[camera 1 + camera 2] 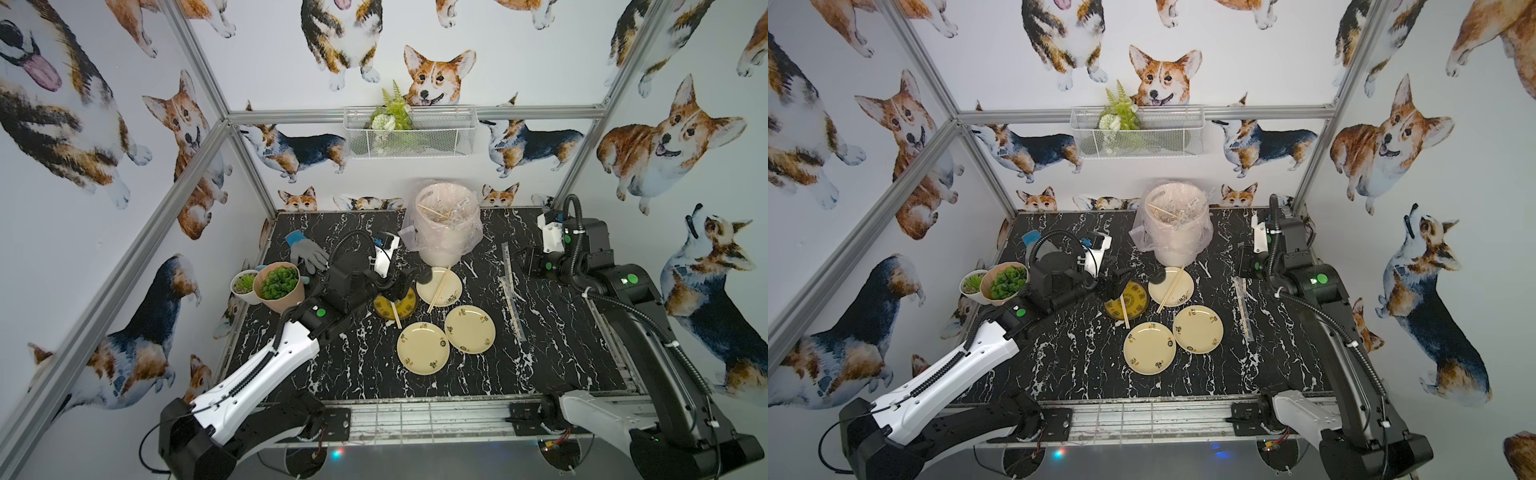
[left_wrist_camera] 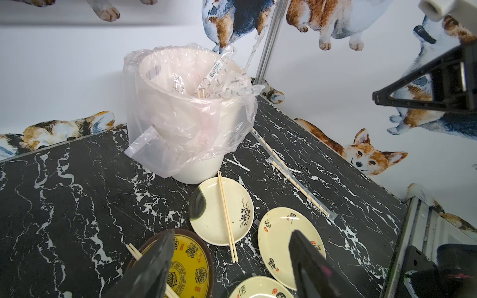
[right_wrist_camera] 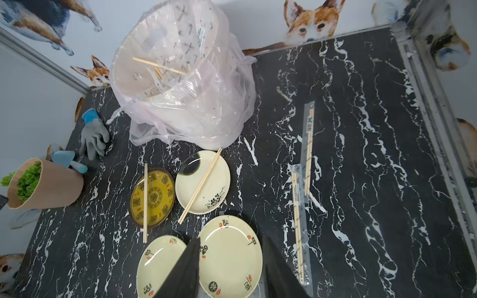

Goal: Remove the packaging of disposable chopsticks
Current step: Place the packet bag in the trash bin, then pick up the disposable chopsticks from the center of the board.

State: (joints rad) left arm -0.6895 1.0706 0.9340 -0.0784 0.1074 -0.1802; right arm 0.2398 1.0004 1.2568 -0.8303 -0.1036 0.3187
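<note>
Chopsticks (image 1: 397,319) partly behind left gripper (image 1: 405,286)

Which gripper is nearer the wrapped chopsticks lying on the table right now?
Right. The right gripper hangs beside the far end of the wrapped chopsticks; the left gripper is over the yellow plate, with the cream plates in between.

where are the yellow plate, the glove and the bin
yellow plate (image 3: 161,198): right wrist view, bare patterned face
glove (image 3: 94,134): right wrist view, grey palm
bin (image 2: 198,174): left wrist view, bare white lower wall
</note>
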